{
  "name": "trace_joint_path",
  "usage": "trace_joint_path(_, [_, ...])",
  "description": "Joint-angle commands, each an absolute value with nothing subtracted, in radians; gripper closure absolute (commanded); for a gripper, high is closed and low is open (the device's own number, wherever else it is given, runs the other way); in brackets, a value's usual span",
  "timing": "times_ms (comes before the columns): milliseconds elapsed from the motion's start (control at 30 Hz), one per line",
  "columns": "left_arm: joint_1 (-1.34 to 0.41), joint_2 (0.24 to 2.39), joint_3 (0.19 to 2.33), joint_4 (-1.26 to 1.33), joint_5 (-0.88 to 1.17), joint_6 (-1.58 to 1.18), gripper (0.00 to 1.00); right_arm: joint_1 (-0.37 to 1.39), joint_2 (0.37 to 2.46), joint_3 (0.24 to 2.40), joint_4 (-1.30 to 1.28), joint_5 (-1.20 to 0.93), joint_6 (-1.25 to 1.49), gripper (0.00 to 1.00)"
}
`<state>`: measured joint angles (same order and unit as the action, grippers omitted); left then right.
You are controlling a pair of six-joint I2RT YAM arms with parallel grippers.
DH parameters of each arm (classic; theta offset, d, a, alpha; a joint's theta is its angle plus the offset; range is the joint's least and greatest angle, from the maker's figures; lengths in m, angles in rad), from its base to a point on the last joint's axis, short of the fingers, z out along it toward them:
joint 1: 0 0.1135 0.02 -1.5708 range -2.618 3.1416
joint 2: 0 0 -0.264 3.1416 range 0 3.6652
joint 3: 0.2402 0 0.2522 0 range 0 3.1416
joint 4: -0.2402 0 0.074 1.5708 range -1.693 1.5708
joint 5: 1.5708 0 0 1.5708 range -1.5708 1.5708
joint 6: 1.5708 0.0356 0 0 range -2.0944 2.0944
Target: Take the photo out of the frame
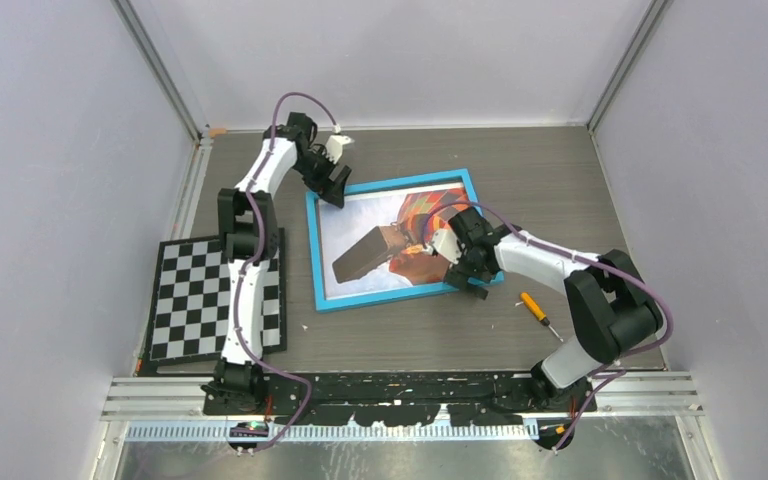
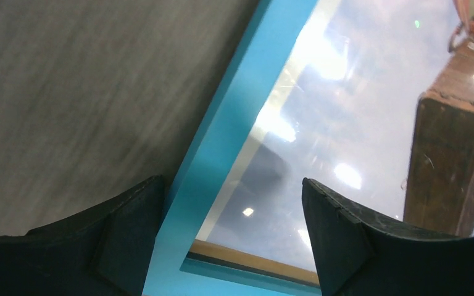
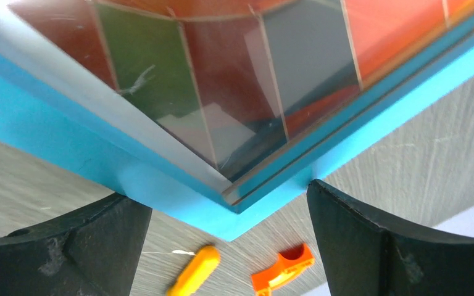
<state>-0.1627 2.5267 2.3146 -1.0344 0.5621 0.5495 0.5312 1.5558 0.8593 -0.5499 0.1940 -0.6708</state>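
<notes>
Frame [image 1: 390, 183] flat, face-up, long axis L-R, photo [image 1: 355, 225] top toward R

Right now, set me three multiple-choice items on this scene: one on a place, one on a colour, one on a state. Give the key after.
1. The screwdriver lies:
A. inside the frame
B. on the table, right of the frame
C. left of the frame

2. The frame's front border is:
A. blue
B. black
C. red

3. The left pincer and the right pincer are:
A. both open
B. both shut
C. one shut on the screwdriver

Key:
1 B, since the top view shows its orange handle on bare table near the right arm.
2 A, since all three views show a bright-blue border.
3 A, since each wrist view shows a wide gap with nothing clamped.
</notes>
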Motion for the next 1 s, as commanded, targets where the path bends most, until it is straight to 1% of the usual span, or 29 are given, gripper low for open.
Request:
trace_joint_path(0, [-0.181, 2.429, 2.157, -1.218, 0.647, 0.58, 0.19, 0.426, 1.674, 0.863, -0.439, 0.244, -0.745, 0.0])
trace_joint_path(267, [-0.192, 2.227, 1.812, -1.139, 0.682, 0.613, 0.21, 0.306, 1.815, 1.06, -0.392, 0.266, -0.775, 0.0])
trace_joint_path(367, [-0.208, 2.129, 1.666, -1.095, 0.683, 0.599, 0.23, 0.29, 1.878, 1.142, -0.388, 0.27, -0.764, 0.0])
trace_joint_path(467, [-0.222, 2.028, 1.499, -1.032, 0.691, 0.562, 0.23, 0.283, 1.942, 1.218, -0.386, 0.274, -0.761, 0.0])
trace_joint_path(567, [-0.241, 1.94, 1.39, -0.991, 0.684, 0.539, 0.22, 0.284, 1.989, 1.29, -0.39, 0.281, -0.753, 0.0])
trace_joint_path(700, [-0.251, 1.875, 1.336, -0.986, 0.668, 0.514, 0.19, 0.255, 2.011, 1.37, -0.404, 0.301, -0.75, 0.0])
trace_joint_path(767, [-0.243, 1.861, 1.333, -0.974, 0.629, 0.503, 0.16, 0.221, 2.012, 1.409, -0.421, 0.312, -0.742, 0.0])
trace_joint_path(833, [-0.205, 1.861, 1.347, -0.941, 0.619, 0.474, 0.14, 0.177, 2.01, 1.458, -0.475, 0.311, -0.713, 0.0])
trace_joint_path(967, [-0.099, 1.906, 1.441, -0.858, 0.645, 0.36, 0.14, 0.111, 1.98, 1.546, -0.628, 0.265, -0.614, 0.0])
